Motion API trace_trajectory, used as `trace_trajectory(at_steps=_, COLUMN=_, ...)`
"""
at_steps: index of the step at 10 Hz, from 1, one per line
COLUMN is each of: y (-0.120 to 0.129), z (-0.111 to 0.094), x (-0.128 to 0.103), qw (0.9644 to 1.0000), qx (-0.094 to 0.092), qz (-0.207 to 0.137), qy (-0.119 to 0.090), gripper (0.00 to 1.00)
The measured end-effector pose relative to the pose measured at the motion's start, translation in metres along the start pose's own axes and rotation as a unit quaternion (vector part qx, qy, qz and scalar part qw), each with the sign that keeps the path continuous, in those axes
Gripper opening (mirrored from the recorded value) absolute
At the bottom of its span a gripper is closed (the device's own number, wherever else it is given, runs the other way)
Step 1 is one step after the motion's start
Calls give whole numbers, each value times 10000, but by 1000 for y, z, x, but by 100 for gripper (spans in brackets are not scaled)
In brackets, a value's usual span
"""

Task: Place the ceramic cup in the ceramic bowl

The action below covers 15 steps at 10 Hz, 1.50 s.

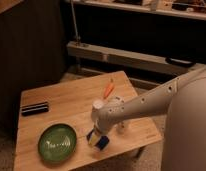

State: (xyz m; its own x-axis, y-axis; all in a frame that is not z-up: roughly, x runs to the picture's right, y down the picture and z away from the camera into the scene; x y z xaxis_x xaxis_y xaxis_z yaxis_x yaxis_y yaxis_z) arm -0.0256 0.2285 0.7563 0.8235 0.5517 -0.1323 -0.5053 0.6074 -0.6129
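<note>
The ceramic cup point(98, 104), small and whitish, stands on the wooden table point(66, 102) near its middle, right against the far side of my arm's wrist. The ceramic bowl point(57, 143), a wide shallow green dish with pale streaks, sits at the table's front left. My gripper point(97, 140) points down at the table's front edge, just in front of the cup and to the right of the bowl. Its two fingers point(103, 144) stand apart and it is open, with nothing held that I can see.
An orange carrot-like piece point(109, 90) lies behind the cup. A flat black object point(35, 108) lies at the table's left. A small pale item point(121, 127) shows just right of my arm. Dark shelving and a metal rail point(121, 56) run behind the table.
</note>
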Motion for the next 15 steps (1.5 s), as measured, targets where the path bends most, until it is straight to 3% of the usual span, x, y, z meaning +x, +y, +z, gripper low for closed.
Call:
trace_trajectory(at_steps=2, y=-15, z=-16, x=-14, qw=9996, qx=182, qz=-70, qy=201, gripper=80)
trace_trajectory(at_steps=7, y=-110, z=-85, x=-67, qw=9961, qx=544, qz=-109, qy=688, gripper=80)
trace_trajectory(at_steps=12, y=-120, z=-93, x=-71, qw=9953, qx=587, qz=-119, qy=764, gripper=80)
trace_trajectory(at_steps=15, y=-108, z=-87, x=-92, qw=9957, qx=582, qz=-143, qy=708, gripper=80)
